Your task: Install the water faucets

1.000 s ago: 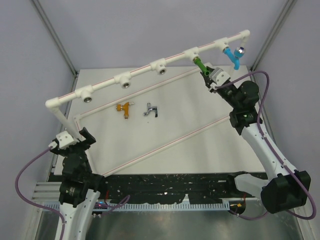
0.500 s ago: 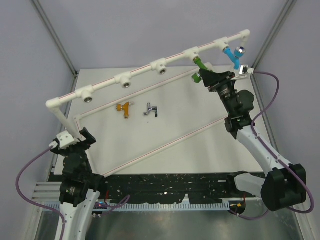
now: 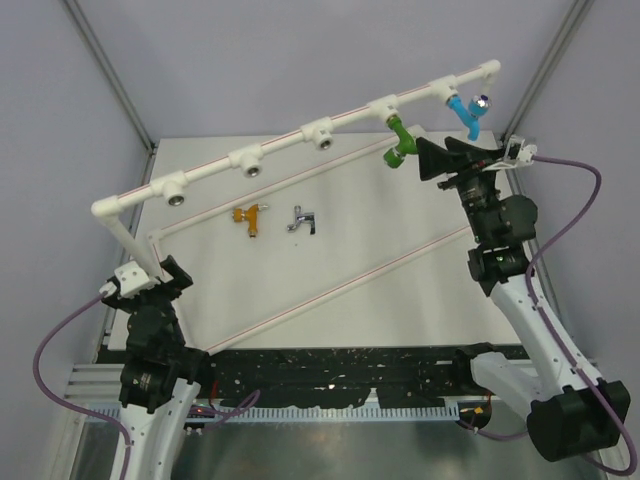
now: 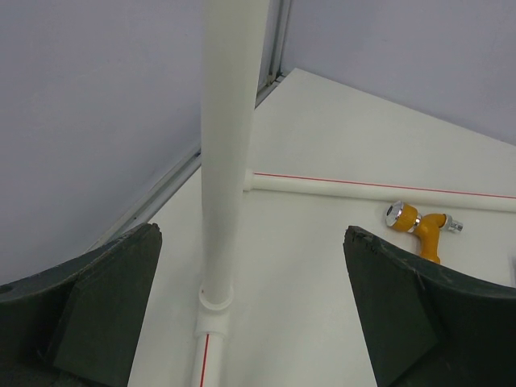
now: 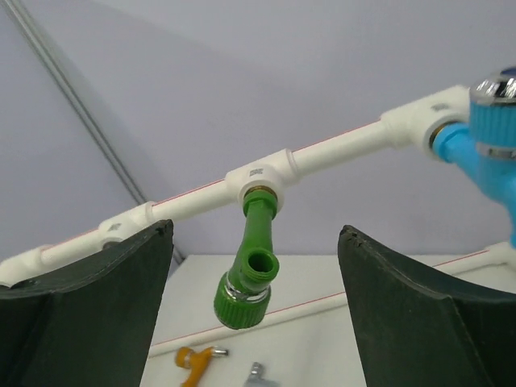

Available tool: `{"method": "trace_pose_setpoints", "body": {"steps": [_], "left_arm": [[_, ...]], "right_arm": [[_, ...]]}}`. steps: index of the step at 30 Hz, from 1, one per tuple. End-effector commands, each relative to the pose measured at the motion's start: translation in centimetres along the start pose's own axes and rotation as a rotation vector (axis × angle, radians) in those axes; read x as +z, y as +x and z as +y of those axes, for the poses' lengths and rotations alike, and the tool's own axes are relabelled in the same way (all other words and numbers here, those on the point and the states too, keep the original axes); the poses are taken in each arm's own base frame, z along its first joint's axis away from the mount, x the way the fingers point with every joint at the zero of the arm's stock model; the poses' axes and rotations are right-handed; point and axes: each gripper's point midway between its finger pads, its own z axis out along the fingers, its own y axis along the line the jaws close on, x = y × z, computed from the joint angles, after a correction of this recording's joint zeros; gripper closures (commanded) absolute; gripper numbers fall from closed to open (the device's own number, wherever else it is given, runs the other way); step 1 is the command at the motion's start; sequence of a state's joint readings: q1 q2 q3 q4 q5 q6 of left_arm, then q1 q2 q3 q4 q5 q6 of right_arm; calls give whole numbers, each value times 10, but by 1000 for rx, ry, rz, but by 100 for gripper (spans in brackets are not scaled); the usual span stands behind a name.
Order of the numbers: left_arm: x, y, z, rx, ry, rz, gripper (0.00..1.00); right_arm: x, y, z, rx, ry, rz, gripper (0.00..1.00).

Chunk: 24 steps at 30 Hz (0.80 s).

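The green faucet [image 5: 251,266] is seated in the white pipe frame [image 3: 285,142], near the blue faucet [image 3: 467,110]. The right gripper [image 3: 424,160] is held just short of it, jaws wide and empty. For tightening, the body should be gripped squarely and turned about the socket axis. The left gripper [image 3: 150,275] is spread wide in front of the post [image 4: 230,161]. The orange-gold faucet [image 3: 249,216] and silver faucet [image 3: 301,219] lie on the tabletop [image 3: 380,230].

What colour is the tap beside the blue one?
The tap is green; the right wrist view shows it best.
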<state>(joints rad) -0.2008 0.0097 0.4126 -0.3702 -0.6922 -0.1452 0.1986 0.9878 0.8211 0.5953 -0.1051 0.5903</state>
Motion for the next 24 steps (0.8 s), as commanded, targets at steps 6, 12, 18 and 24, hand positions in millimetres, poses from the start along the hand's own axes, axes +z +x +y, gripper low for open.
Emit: {"method": "trace_pose_setpoints", "body": {"steps": [6,12,18,24], "left_arm": [[-12,-31,10,-112,-1,-140,0],[-12,-30,10,-111,-1,-139,0],[-13,-32,10,-119,4,-148,0],[-14,-32,10,-120,4,-150,0]], "right_arm": [[-19,-39,11,-1195,-201,180,9],[-26,-35,23,-1617,-402,230,11],[-29,-26,21,-1909,-459,365,13],[-16,-11,27,-2036,-465,393,14]]}}
